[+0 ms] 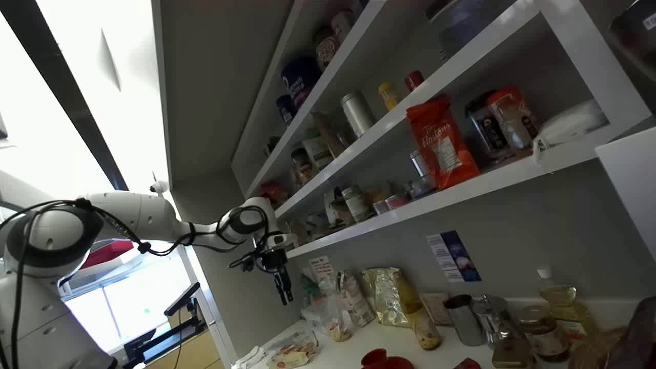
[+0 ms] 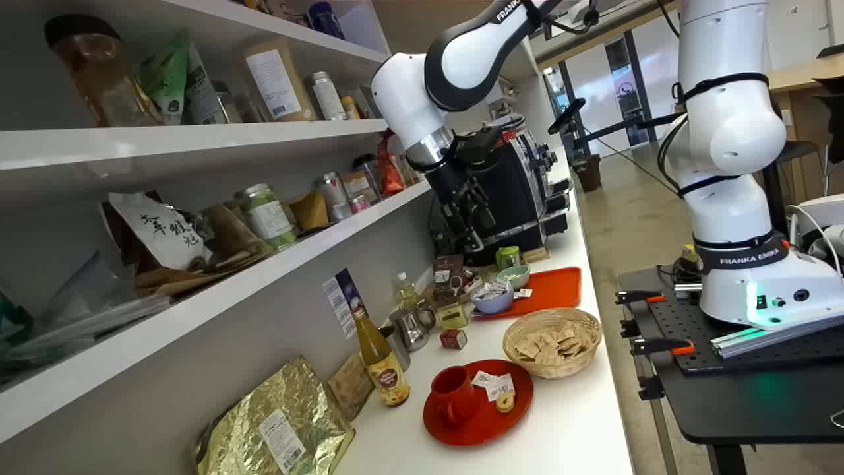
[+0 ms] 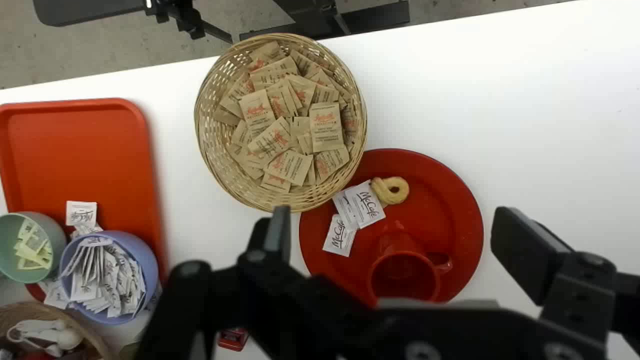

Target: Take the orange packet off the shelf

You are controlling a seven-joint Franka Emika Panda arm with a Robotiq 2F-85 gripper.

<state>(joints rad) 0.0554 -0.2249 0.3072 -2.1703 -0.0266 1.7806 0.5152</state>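
Observation:
The orange packet [image 1: 442, 143] stands upright, leaning a little, at the front of the white shelf [image 1: 410, 207]. In an exterior view it [image 2: 390, 170] shows small and partly hidden beside my arm; the shelf's front edge [image 2: 217, 300] runs toward it. My gripper [image 1: 285, 296] hangs pointing down, in front of and below the shelf, well apart from the packet. It also shows in an exterior view [image 2: 480, 231]. In the wrist view my gripper [image 3: 392, 222] is open with nothing between its fingers, high above the counter. The packet and shelf are out of the wrist view.
Jars [image 1: 357, 202] and a dark-lidded jar [image 1: 487, 125] stand on either side of the packet. Another shelf board [image 2: 198, 135] lies above. Below are a red plate [image 3: 450, 200] with a red mug [image 3: 405, 275], a wicker basket [image 3: 210, 150], an orange tray [image 3: 75, 150] and a bottle [image 2: 379, 359].

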